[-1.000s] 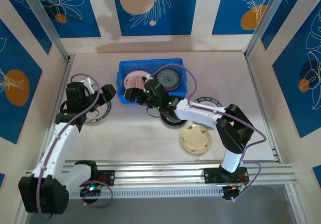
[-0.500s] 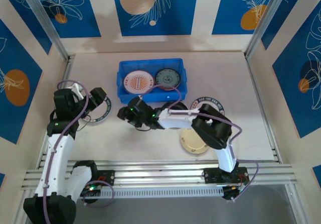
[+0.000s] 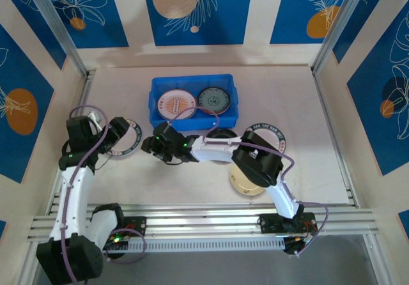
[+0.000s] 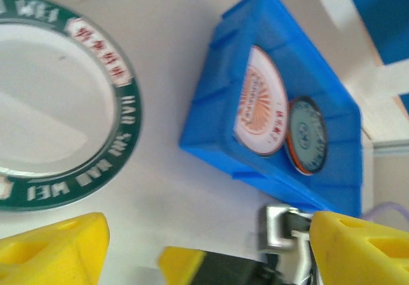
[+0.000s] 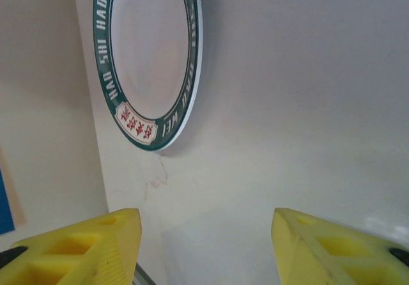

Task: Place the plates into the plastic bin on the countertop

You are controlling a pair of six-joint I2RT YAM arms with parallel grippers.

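From where I stand both pincers gape open and empty, the left gripper [image 3: 117,135] by the green-rimmed plate [image 4: 61,100] on the countertop [image 3: 192,183], the right gripper [image 5: 204,234] near the blue plastic bin [image 3: 193,80], which holds an orange-patterned plate [image 3: 174,103] and a teal plate [image 3: 214,100] side by side.

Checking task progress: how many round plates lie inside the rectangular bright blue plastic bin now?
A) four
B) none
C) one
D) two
D: the bright blue plastic bin holds a white plate with orange design and a teal-patterned plate, side by side.
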